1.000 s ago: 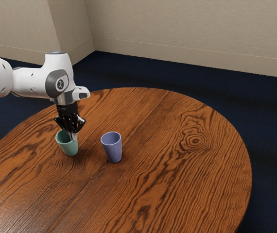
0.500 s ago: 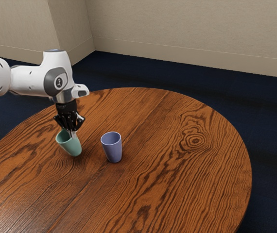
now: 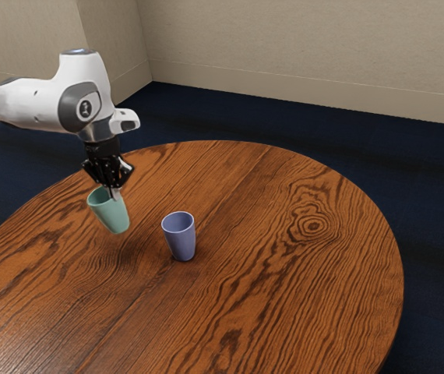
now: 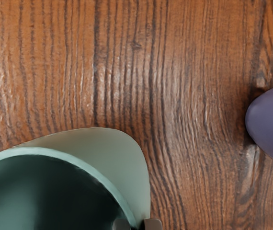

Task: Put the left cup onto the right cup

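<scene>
Green is what I carry: my gripper (image 3: pixel 110 185) is clenched on the rim of the green cup (image 3: pixel 109 210), one finger inside the wall and one outside, so the cup hangs from a single side of its lip. That off-centre pinch is, I judge, why it tilts, with its mouth leaning away from the purple cup (image 3: pixel 179 234) and its base swung toward it. The green cup is clear of the table (image 3: pixel 300 257) and casts a soft shadow on the wood. It is near the purple cup, on the exterior view's left of it. The purple cup stands upright with its mouth open and nothing touching it, which makes it a fit seat.

In my wrist view the green cup (image 4: pixel 74 182) sits right under the hand. The purple cup (image 4: pixel 270 122) shows beyond a stretch of bare wood grain, so I am not above it yet. I judge the step in hand to be the carry: go high enough for the base to pass the purple rim, cross over, then lower. The tilt is the risk, since a slanted base could catch that rim and tip the purple cup.
</scene>
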Controlling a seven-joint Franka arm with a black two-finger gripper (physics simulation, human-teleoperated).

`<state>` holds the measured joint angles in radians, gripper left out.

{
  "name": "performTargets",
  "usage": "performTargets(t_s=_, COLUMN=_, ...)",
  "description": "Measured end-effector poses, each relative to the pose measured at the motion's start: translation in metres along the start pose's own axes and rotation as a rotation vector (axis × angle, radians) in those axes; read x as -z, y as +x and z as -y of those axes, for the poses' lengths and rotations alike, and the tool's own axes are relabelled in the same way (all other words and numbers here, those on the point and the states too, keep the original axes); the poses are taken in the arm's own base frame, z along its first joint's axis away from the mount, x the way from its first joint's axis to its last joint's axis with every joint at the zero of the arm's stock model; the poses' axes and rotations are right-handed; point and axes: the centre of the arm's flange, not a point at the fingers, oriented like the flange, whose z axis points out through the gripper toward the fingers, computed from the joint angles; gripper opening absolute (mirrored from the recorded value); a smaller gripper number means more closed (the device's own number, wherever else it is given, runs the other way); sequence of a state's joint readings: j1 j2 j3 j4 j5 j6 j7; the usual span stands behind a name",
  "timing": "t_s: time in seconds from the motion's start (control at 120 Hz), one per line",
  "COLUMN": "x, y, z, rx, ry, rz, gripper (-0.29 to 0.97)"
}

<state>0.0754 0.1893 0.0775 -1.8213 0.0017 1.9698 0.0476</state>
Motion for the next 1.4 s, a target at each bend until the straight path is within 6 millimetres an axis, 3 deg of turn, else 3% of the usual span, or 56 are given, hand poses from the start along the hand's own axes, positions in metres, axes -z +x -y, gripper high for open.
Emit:
performTargets(t_s=0.417, x=0.055, y=-0.016, z=-0.067, rx=-0.106, ry=0.060, rz=-0.046, gripper=-0.11)
performTargets(t_s=0.767, x=0.088, y=-0.019, z=-0.127, rx=-0.179, ry=0.121, rz=-0.076, gripper=-0.11)
performTargets(t_s=1.15, x=0.081, y=-0.002, z=-0.167, rx=-0.200, ry=0.150, rz=-0.068, gripper=-0.11)
performTargets(t_s=1.4, x=0.067, y=0.011, z=-0.178, rx=-0.195, ry=0.155, rz=-0.050, gripper=-0.11)
